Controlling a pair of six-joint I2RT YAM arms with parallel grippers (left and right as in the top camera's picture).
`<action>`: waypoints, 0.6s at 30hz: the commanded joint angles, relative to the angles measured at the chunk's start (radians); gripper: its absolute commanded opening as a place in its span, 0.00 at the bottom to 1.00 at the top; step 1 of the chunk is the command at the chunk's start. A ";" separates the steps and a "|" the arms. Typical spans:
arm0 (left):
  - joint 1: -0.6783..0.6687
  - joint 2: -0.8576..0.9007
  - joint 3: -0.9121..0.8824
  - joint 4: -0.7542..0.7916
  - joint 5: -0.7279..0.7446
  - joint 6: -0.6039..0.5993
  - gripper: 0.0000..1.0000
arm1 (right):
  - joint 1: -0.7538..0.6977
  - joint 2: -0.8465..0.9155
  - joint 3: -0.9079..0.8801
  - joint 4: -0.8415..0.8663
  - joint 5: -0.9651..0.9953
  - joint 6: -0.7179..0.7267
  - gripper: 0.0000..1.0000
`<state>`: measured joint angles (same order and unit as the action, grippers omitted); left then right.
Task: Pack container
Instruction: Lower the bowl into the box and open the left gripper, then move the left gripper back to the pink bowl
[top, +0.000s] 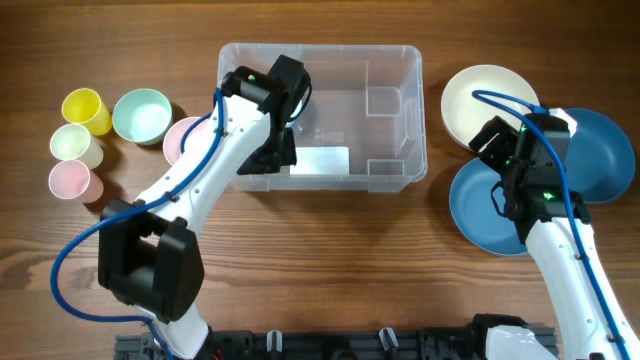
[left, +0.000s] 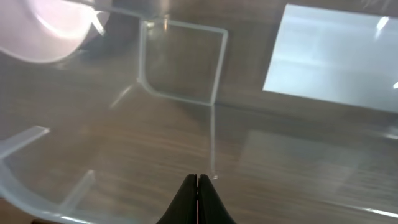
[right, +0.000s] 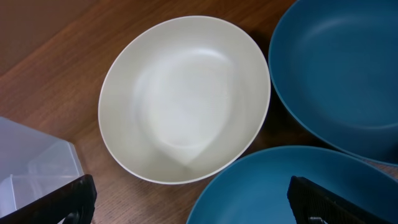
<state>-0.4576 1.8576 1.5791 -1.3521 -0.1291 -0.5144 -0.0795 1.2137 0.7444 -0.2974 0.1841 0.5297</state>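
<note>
Okay, status:

1. Your left gripper (left: 198, 199) has both fingers pressed together with nothing between them. It's above the container (top: 400, 70), at its left end, tips over the clear base. I can't tell whether they touch it.
2. Beyond those tips, the left wrist view shows wood grain through the base, then a moulded rib (left: 180, 62). The white label (left: 329, 59) is off to the right. The pink bowl (left: 43, 28) shows blurred through the wall, upper left.
3. Your right gripper (right: 193, 202) has its fingers (right: 68, 202) spread wide and holds nothing. It hangs over the near rim of the cream bowl, just beyond the lighter blue bowl (right: 280, 186). The cream bowl (right: 186, 99) is straight ahead and the darker blue bowl (right: 342, 68) is to the right. All three sit tight together.
4. The container stands on the wooden table (top: 320, 260), mid-width in the far half, long side running left to right. It sits between the pink bowl on the left and the cream bowl on the right. One of its corners shows lower left in the right wrist view.
5. On the far left, going near to far, are the pink cup (top: 68, 178), the pale cup (top: 72, 143) and the yellow cup (top: 85, 108). The mint bowl (top: 140, 115) is just beside them.
</note>
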 joint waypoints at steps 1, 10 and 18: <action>-0.006 -0.024 -0.007 -0.026 0.013 -0.018 0.04 | -0.003 0.002 0.016 0.005 0.003 -0.005 1.00; 0.022 -0.099 -0.006 0.091 0.000 -0.018 0.06 | -0.003 0.002 0.016 0.004 0.003 -0.006 1.00; 0.254 -0.192 0.033 0.206 0.001 -0.117 0.18 | -0.003 0.002 0.016 0.004 0.003 -0.005 1.00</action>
<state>-0.3248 1.7309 1.5780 -1.1572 -0.1219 -0.5499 -0.0795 1.2137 0.7444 -0.2974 0.1841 0.5297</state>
